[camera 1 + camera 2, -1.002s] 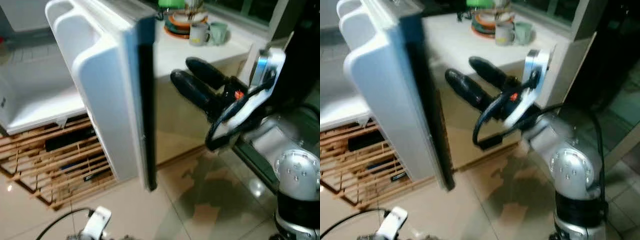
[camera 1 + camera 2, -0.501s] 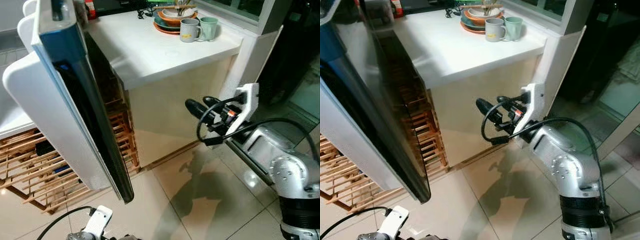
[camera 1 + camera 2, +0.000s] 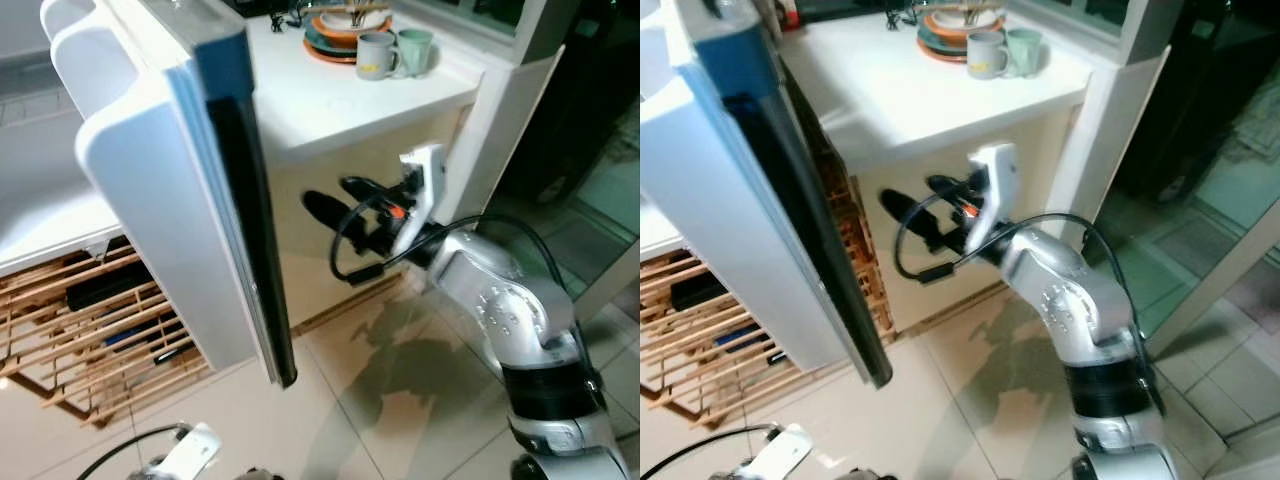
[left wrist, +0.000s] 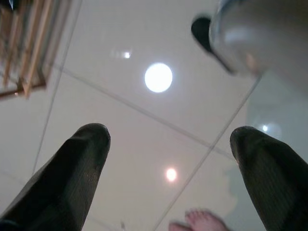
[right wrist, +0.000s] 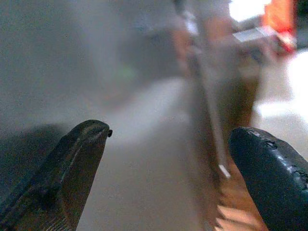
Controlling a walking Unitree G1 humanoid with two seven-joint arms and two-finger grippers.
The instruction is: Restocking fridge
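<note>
Room: a kitchen with a shiny pale tiled floor (image 3: 400, 400).
Table: a white table (image 3: 330, 100) stands by the window, with a cream front under it.
On the table: a grey mug (image 3: 374, 56) and a green mug (image 3: 414, 50) stand side by side, next to a stack of plates (image 3: 335, 35) with a bowl on top.
Fridge door: the white fridge door (image 3: 170, 200) stands open, with its dark edge (image 3: 255, 250) facing the table. It is tall and takes up the left side.
Rack: a wooden rack (image 3: 100, 330) sits low behind the door, with dark things lying on its slats.
Right hand: the right hand (image 3: 335, 200) is held out in front of the table's cream front. Its two black fingers are apart and hold nothing.
Door and hand: the door's dark edge is just to the left of the right hand, close by, but I cannot tell if they touch.
Left hand: the left hand (image 4: 168, 159) hangs low over the floor, fingers spread wide, holding nothing.
Person: bare toes (image 4: 197, 222) show on the tiles by the left hand.
</note>
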